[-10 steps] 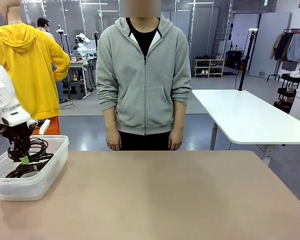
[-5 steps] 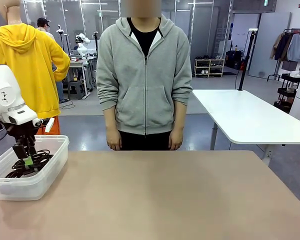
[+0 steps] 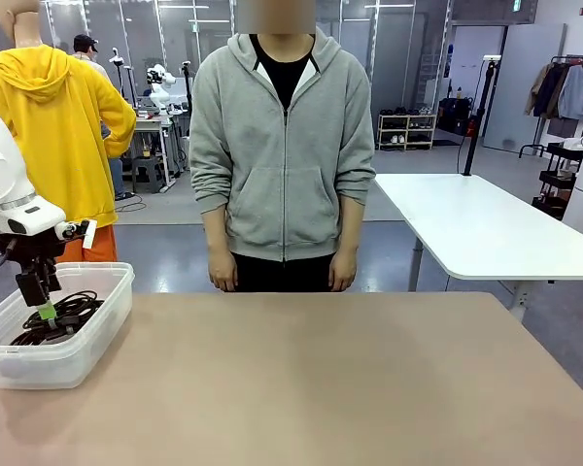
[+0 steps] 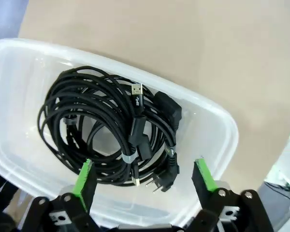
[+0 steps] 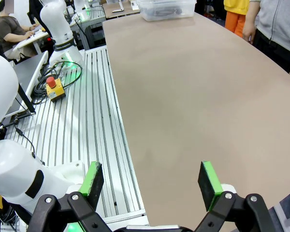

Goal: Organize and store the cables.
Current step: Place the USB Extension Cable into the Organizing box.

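Note:
Several coiled black cables [image 3: 66, 313] lie piled in a clear plastic bin [image 3: 115, 296] at the table's left edge. My left gripper [image 3: 41, 299] hangs just above them, jaws open and holding nothing. In the left wrist view the cables [image 4: 101, 125] show their plug ends inside the bin [image 4: 224, 123], and the left gripper [image 4: 144, 178] spreads its green pads wide over the coils. My right gripper [image 5: 151, 180] is open and empty over the near edge of the table [image 5: 193, 92].
A person in a grey hoodie [image 3: 282, 146] stands at the far side with both hands down. The bin [image 5: 166, 8] shows far off in the right wrist view. A metal frame and another arm's base [image 5: 63, 43] lie beside the table.
My left gripper has opened, let go of the cables into the bin, and risen a little above them. The right arm has not moved.

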`<state>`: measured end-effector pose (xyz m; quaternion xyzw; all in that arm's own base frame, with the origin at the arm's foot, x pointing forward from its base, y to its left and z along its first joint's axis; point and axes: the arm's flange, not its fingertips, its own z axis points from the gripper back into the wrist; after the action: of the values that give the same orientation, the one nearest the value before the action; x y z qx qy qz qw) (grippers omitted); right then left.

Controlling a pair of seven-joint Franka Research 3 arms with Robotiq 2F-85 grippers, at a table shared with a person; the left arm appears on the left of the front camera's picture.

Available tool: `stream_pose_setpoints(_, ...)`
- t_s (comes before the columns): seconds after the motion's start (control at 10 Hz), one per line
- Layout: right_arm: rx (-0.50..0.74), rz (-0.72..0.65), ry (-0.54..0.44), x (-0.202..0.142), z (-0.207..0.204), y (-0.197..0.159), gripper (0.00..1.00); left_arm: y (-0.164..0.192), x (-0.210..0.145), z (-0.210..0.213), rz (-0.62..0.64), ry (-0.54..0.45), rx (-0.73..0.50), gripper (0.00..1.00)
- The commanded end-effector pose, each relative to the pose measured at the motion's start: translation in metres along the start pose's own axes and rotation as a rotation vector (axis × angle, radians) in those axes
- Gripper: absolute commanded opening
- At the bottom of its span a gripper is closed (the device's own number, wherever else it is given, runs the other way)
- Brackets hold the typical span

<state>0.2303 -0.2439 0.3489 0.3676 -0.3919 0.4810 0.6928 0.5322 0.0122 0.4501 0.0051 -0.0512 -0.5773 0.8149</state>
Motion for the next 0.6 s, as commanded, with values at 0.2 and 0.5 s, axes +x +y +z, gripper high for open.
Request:
stream_pose_setpoints(0.2,-0.02,-0.026,0.001,0.0043,-0.0026,0.0002,1.0,0.0106,0.0066,-0.0021,-0.058,0.0,0.003,1.0)
stream_pose_setpoints(0.5,-0.02,-0.026,0.001,0.0043,-0.0026,0.0002,1.0,0.0106,0.0066,-0.0021,-0.058,0.0,0.003,1.0)
